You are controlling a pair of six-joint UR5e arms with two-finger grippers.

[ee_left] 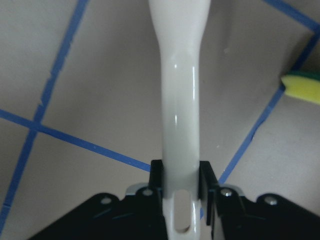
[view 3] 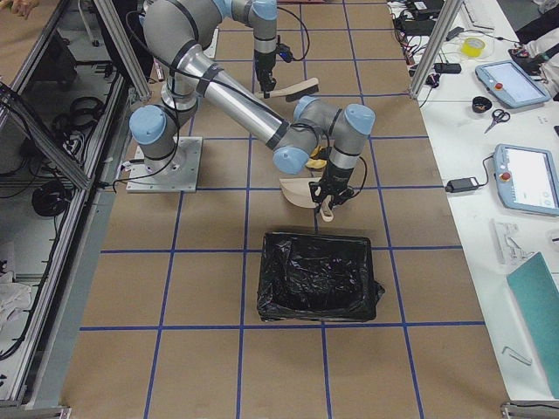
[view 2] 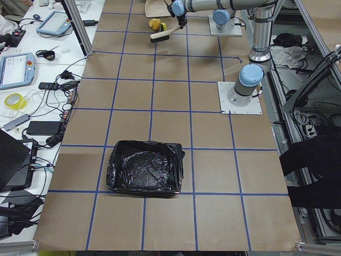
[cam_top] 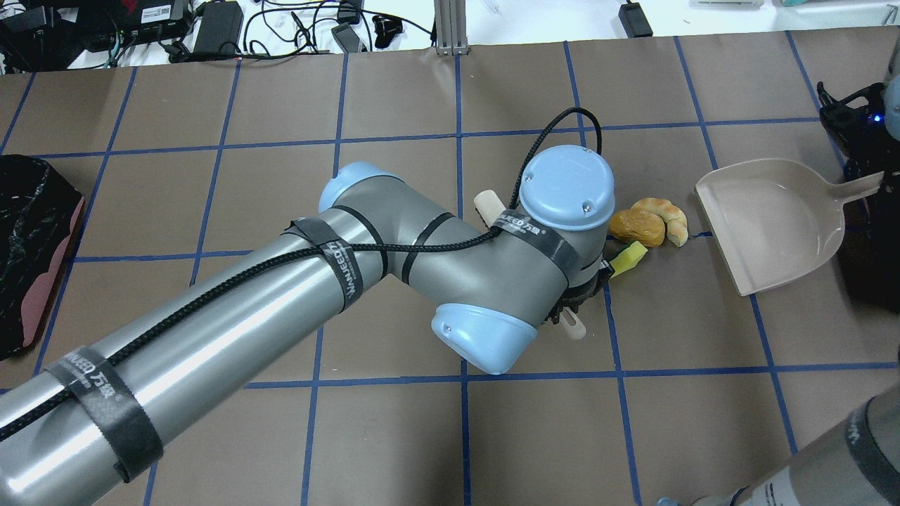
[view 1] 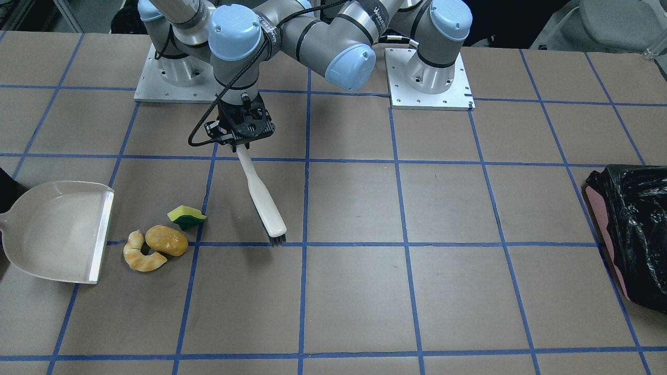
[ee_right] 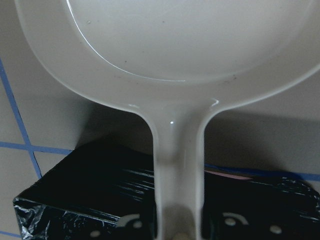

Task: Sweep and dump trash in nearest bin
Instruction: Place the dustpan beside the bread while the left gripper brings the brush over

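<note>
1. We are clenching the left hand [ee_left: 180, 176] on the thin neck of the brush [view 1: 260, 200], just above its hanging hole, with a jaw pressing each side.
2. The brush is slanting down from that hand. Its bristles [view 1: 278, 240] are hanging well above the surface [view 1: 365, 291].
3. The trash [cam_top: 647, 225] is lying on the surface between bristles and dustpan [view 1: 52, 229]. The sponge [view 1: 186, 216] is lying nearest the brush, and the roll [view 1: 166, 240] is touching the croissant [view 1: 141, 256], near the lip [view 1: 101, 234]. Nothing is lying in the pan.
4. The right hand [ee_right: 177, 227] is grasping the dustpan's handle and tilting the lip down to face the trash.
5. We are judging this the sweeping step. To do it well, we are aiming to start the stroke low on the far side of the sponge and drive slowly at the lip's middle, since the roll may wander sideways.
6. The bin [view 3: 316, 312] is sitting just behind the pan, so the carry is looking short.
7. Overhead, the left arm [cam_top: 281, 281] is hiding the hand and most of the brush, which the front view is showing whole. The front view is giving only a dark sliver of the bin, while the right wrist view is showing it under the handle.
</note>
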